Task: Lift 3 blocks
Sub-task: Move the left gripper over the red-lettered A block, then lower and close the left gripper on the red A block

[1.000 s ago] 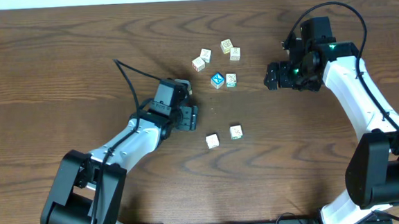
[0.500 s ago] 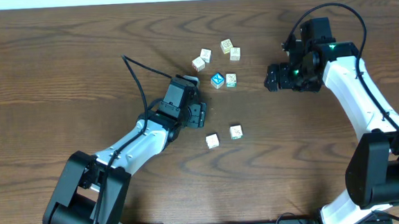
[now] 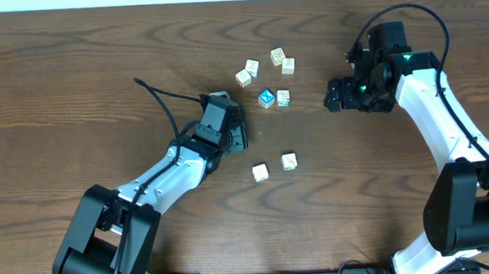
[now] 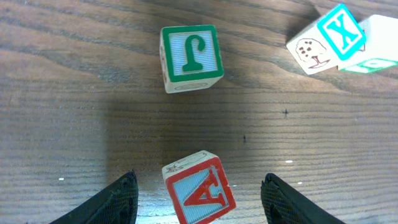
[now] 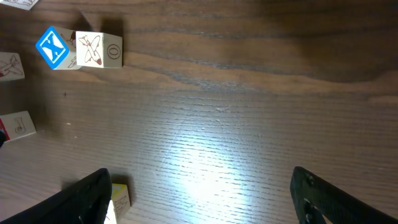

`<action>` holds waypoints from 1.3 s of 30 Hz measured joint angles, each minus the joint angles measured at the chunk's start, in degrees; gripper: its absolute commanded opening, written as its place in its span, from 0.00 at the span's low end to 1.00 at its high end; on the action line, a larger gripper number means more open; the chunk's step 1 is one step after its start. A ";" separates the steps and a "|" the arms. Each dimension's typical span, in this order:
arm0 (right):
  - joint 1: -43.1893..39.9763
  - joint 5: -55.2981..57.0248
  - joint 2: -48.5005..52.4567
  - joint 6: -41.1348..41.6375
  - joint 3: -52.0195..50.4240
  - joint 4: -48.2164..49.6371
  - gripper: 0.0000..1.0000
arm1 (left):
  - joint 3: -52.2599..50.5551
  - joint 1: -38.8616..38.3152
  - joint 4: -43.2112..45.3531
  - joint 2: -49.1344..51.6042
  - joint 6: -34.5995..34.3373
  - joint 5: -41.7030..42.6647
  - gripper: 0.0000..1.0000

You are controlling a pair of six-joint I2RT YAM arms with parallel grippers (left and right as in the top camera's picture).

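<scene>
While agape, left pincer astride block

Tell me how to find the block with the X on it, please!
On the brown wooden table, look near the middle in the overhead view, where small alphabet blocks lie scattered. The X block sits right beside a pale block with an airplane drawing. It is the only one showing a bright blue face with a big X.

Overhead looks down; close wrist views share blue X cube.
</scene>
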 measured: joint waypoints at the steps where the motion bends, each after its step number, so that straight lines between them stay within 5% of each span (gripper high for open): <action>1: 0.00 0.00 0.00 0.00 0.00 -0.02 0.89 | 0.00 0.00 -0.04 0.00 -0.24 -0.09 0.64; 16: 0.04 0.00 0.00 0.00 0.00 -0.59 0.86 | 0.00 -0.02 -4.22 0.00 -4.31 -0.13 0.49; 30: 0.22 0.00 0.00 0.00 0.00 -1.33 0.85 | 0.39 0.00 -11.47 0.00 -4.42 -5.11 0.49; 39: 0.24 0.00 0.00 0.00 0.00 -1.25 0.86 | 0.39 0.00 -8.20 0.00 -4.24 -4.37 0.57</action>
